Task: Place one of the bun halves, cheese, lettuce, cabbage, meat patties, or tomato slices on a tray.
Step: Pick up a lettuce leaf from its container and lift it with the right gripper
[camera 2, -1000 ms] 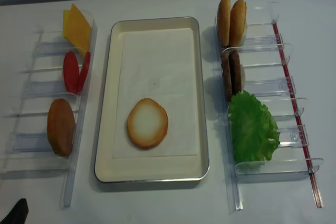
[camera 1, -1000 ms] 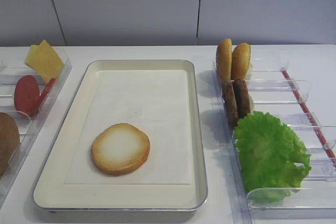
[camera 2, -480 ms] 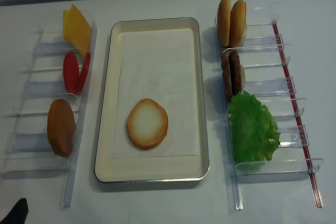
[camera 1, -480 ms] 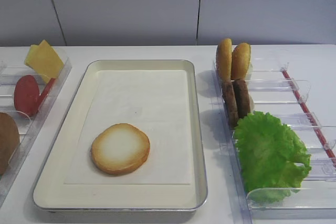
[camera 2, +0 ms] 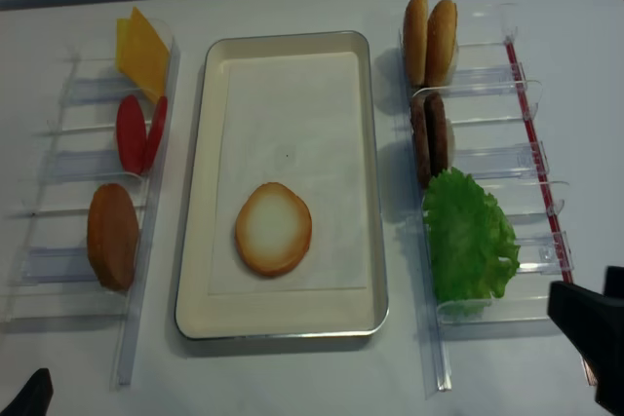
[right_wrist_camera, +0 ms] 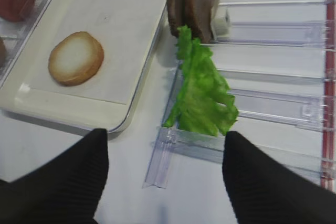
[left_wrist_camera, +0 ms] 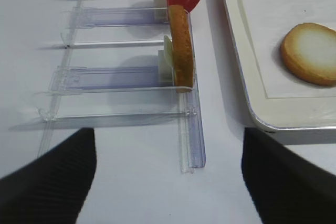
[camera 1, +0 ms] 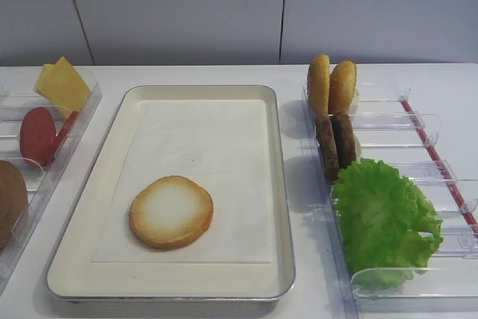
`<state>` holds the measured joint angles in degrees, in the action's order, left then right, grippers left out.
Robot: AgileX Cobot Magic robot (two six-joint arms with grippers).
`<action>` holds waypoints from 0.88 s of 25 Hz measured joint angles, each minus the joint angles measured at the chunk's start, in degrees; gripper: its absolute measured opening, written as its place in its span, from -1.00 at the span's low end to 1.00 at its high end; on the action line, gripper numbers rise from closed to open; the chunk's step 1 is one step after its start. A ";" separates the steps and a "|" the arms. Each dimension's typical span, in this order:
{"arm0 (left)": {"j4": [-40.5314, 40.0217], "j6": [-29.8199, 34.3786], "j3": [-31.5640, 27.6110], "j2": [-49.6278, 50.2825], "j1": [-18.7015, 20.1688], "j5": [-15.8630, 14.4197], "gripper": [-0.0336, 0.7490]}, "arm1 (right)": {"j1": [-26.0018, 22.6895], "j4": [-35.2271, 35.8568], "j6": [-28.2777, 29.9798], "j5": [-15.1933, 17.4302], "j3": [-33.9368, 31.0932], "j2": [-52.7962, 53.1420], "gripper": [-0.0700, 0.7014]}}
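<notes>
One bun half (camera 2: 273, 229) already lies cut face up on the tray (camera 2: 195, 241), on the paper liner toward the six o'clock end, a little to the nine o'clock side. Read loosely, the task is met by that; I judge a further layer is next, and the lettuce (camera 2: 470, 239) looks like my target.

Everything else sits in the clear racks. In the right rack (camera 2: 546, 158), from twelve o'clock down: two bun halves on edge (camera 2: 430, 40), the meat patties (camera 2: 430, 136) on edge, then the lettuce leaning in the nearest slots. In the left rack (camera 2: 58, 241): cheese (camera 2: 142, 50), tomato slices (camera 2: 138, 132), and a breaded patty (camera 2: 112, 236).

My right gripper (right_wrist_camera: 165, 182) hangs high over the bare table at the six o'clock end of the right rack, tilted forward so its camera looks up the rack. Its two dark fingers (right_wrist_camera: 262, 182) stand wide apart with nothing between them; the lettuce (right_wrist_camera: 202, 90) is framed in the gap, apart from both fingers. In the overhead view only its dark edge shows at about four o'clock.

My left gripper (left_wrist_camera: 168, 171) waits at the six o'clock end of the left rack, fingers (left_wrist_camera: 47, 177) spread wide and empty, the breaded patty at twelve o'clock from it. How high it sits above the table I cannot really tell from this angle.
</notes>
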<state>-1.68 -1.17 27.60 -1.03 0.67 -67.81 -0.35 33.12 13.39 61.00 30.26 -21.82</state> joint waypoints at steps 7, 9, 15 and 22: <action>0.00 0.00 0.00 0.00 0.00 0.00 0.51 | 1.31 6.33 8.54 -3.68 0.00 -13.74 0.49; 0.00 0.00 0.00 0.00 0.00 0.00 0.51 | 1.67 6.87 10.24 -4.66 0.00 -17.32 0.49; 0.00 0.00 0.00 0.00 0.00 0.00 0.51 | 1.79 8.65 16.05 -7.35 0.00 -27.34 0.49; 0.00 0.00 0.00 0.00 0.00 0.00 0.51 | 1.79 12.46 21.12 -8.99 0.00 -32.96 0.49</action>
<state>-1.68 -1.17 27.60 -1.03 0.67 -67.81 1.44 45.58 34.51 52.00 30.26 -54.78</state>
